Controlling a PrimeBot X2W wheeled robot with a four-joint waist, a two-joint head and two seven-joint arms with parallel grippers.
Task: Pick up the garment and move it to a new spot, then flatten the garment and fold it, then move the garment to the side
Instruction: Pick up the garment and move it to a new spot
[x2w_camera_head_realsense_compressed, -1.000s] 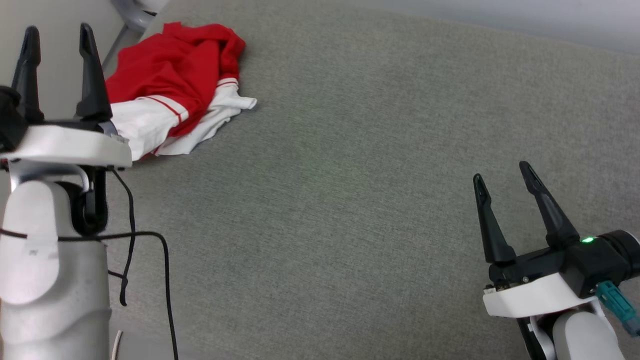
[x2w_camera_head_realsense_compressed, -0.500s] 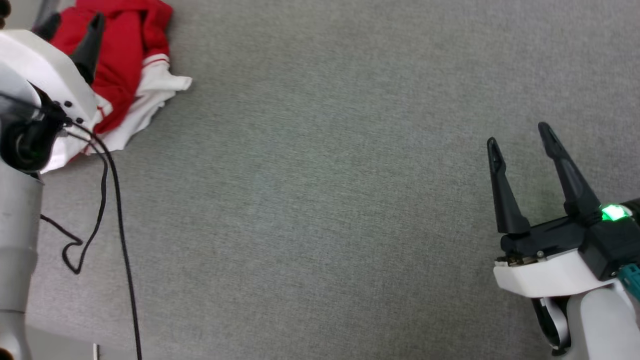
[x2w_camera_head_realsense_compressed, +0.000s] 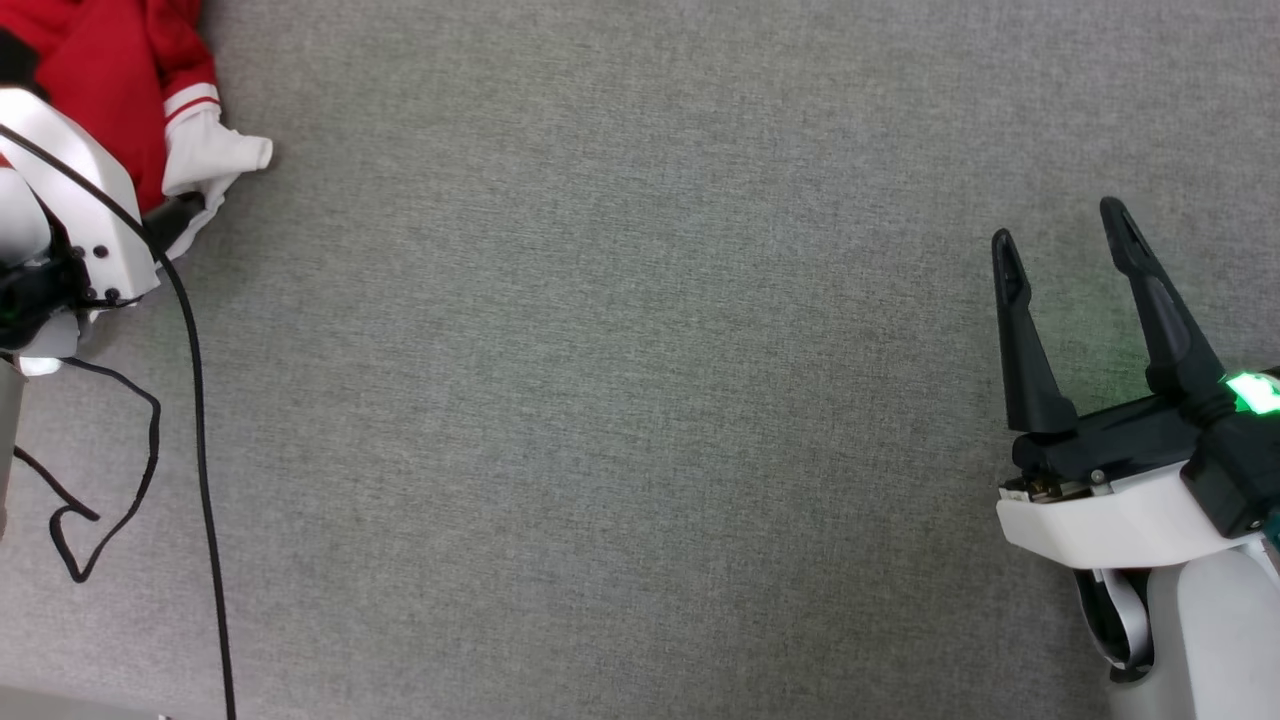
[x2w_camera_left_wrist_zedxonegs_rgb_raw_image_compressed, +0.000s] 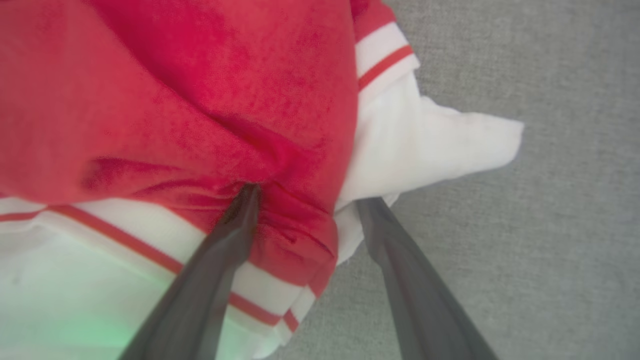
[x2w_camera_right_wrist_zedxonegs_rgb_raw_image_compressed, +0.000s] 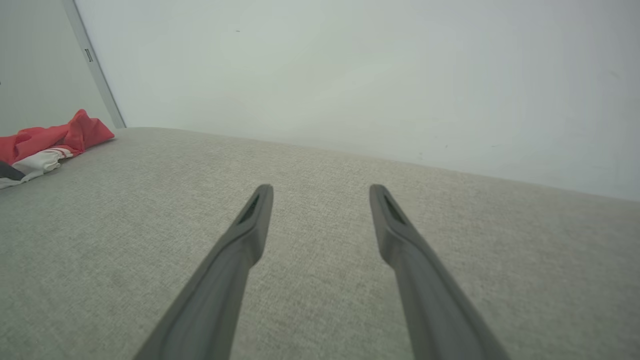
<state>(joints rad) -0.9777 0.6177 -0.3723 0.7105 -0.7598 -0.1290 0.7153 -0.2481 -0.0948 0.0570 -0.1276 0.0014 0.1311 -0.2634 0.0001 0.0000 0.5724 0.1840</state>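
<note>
- The garment (x2w_camera_head_realsense_compressed: 100, 80) lies crumpled at the far left of the grey surface (x2w_camera_head_realsense_compressed: 600, 400).
- The left gripper (x2w_camera_left_wrist_zedxonegs_rgb_raw_image_compressed: 308, 195) is on it, spread wide: one tip sunk in a red fold, the other at the white sleeve's edge (nothing pinched yet).
- A black cable (x2w_camera_head_realsense_compressed: 195, 400) hangs beside that arm.
- The right gripper (x2w_camera_head_realsense_compressed: 1060, 225), near right, gapes wide and holds nothing, well apart from the garment.

My fingers (x2w_camera_left_wrist_zedxonegs_rgb_raw_image_compressed: 200, 290) are dark grey; the garment (x2w_camera_left_wrist_zedxonegs_rgb_raw_image_compressed: 225, 100) is red with white sleeves and red-striped trim; the surface (x2w_camera_head_realsense_compressed: 640, 400) is grey.
</note>
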